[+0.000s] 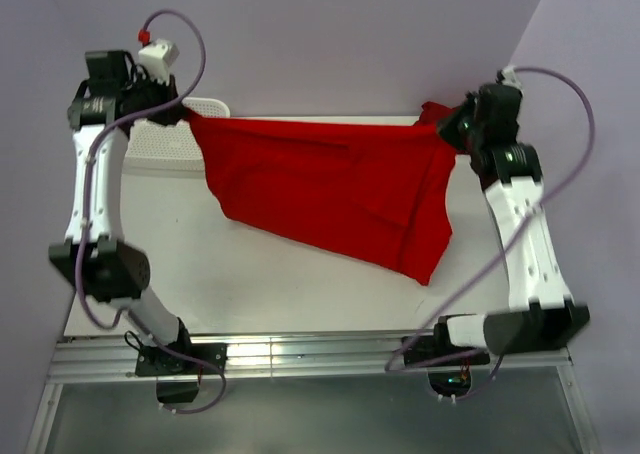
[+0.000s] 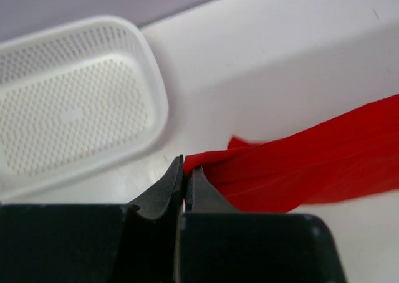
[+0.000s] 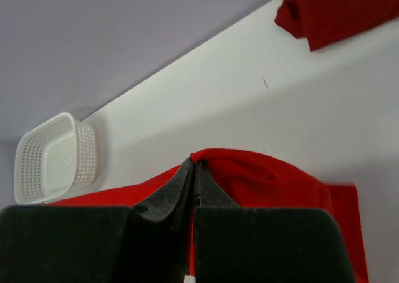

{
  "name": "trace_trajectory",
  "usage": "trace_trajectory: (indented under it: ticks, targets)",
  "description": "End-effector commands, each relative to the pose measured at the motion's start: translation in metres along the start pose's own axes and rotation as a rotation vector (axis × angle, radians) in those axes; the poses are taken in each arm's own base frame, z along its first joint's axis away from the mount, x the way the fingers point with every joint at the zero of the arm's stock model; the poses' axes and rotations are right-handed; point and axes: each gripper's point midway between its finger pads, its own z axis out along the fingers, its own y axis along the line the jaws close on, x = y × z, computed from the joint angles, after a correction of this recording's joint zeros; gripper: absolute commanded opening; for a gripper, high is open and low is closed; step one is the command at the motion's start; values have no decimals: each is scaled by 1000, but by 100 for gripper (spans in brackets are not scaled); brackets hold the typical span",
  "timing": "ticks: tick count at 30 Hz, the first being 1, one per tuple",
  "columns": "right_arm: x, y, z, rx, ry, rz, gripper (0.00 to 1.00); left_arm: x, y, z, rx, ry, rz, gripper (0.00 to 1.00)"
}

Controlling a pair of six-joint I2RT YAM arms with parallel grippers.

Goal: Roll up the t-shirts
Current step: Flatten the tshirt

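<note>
Both arms are raised and the red t-shirt (image 1: 330, 184) hangs stretched between them; the left gripper (image 2: 185, 166) has its jaws pinched tight on one end of the cloth, which bunches into pleats right at the fingertips and runs off to their right; the right gripper (image 3: 194, 166) is clamped the same way on the opposite end, with a soft hump of fabric rising just past its tips; between the two grips the shirt sags toward the table (image 1: 250, 284), so it looks light, limp and floppy, with nothing stiff to lean on; thin cloth like this could slip out of a narrow pinch, so corners and hems, taken with a good fold, look the safest hold; the white mesh basket (image 2: 156, 96) sits just beyond the left fingers; another red t-shirt (image 3: 336, 9) lies crumpled well beyond the right ones.
</note>
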Motion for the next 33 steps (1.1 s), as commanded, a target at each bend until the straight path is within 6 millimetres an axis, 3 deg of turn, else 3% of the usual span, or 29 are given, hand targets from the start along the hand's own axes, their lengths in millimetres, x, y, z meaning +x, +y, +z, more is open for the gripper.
trace_trajectory:
  ticks: [1, 2, 3, 4, 5, 6, 9, 10, 11, 13, 14, 15, 16, 17, 19, 20, 21, 22, 23, 24, 25, 26, 27, 28, 29, 30, 31, 32, 33]
  targets:
    - [-57, 42, 45, -106, -124, -61, 0, -75, 29, 56, -44, -193, -32, 0]
    - [-60, 51, 56, -134, -120, -70, 0, -88, 34, 67, -50, -221, -27, 0]
    - [-54, 50, 87, -121, -85, -75, 0, -131, 33, 60, -81, -328, 7, 0]
    - [-77, 66, 89, -154, -139, -90, 0, -128, 44, 92, -89, -325, 2, 0]
    - [-84, 70, 99, -156, -151, -92, 0, -140, 48, 99, -109, -364, 12, 0]
    - [-98, 81, 113, -179, -176, -104, 0, -175, 41, 95, -134, -477, 55, 0]
    - [-132, 100, 126, -212, -248, -98, 0, -195, 44, 107, -178, -580, 59, 0]
    - [-139, 104, 127, -220, -266, -99, 0, -215, 44, 93, -196, -668, 81, 0]
    - [-145, 107, 130, -221, -284, -98, 0, -223, 45, 87, -200, -708, 46, 0]
    - [-165, 117, 117, -245, -356, -91, 0, -241, 45, 70, -208, -778, 49, 0]
    - [-179, 105, 114, -228, -389, -80, 0, -247, 48, 62, -220, -804, 48, 0]
    - [-186, 106, 103, -242, -416, -71, 0, -256, 50, 50, -237, -837, 51, 0]
    - [-187, 104, 100, -242, -425, -65, 0, -263, 51, 38, -244, -865, 59, 0]
    - [-196, 103, 81, -253, -457, -55, 0, -263, 53, 33, -253, -870, 55, 0]
    - [-184, 87, 86, -234, -444, -33, 0, -266, 52, 19, -244, -881, 55, 0]
    - [-187, 83, 74, -235, -459, -25, 0, -257, 60, 22, -245, -847, 43, 0]
    - [-171, 70, 84, -207, -417, -15, 0, -249, 72, 20, -262, -820, 48, 0]
    - [-163, 64, 86, -199, -397, -11, 0, -245, 69, 15, -253, -800, 61, 0]
    - [-159, 63, 78, -203, -392, -11, 0, -218, 74, 36, -248, -706, 58, 0]
    - [-136, 48, 91, -175, -342, -2, 0, -205, 73, 43, -233, -666, 62, 0]
    - [-124, 41, 93, -167, -319, 7, 0, -200, 65, 32, -218, -654, 64, 0]
    - [-117, 38, 86, -170, -311, 11, 0, -160, 67, 57, -194, -548, 75, 0]
    - [-89, 21, 98, -141, -250, 24, 0, -142, 66, 63, -189, -498, 94, 0]
    - [-75, 14, 100, -136, -220, 31, 0, -133, 58, 54, -179, -480, 109, 0]
    - [-48, -2, 105, -102, -159, 45, 0, -94, 58, 73, -162, -387, 113, 0]
    - [-35, -10, 107, -89, -132, 52, 0, -81, 53, 69, -157, -354, 113, 0]
    - [-23, -16, 106, -82, -111, 60, 0, -43, 50, 83, -132, -267, 92, 0]
    - [6, -37, 112, -34, -48, 74, 0, -25, 47, 84, -120, -223, 115, 0]
    - [19, -46, 114, -12, -24, 80, 0, -8, 43, 82, -111, -180, 110, 0]
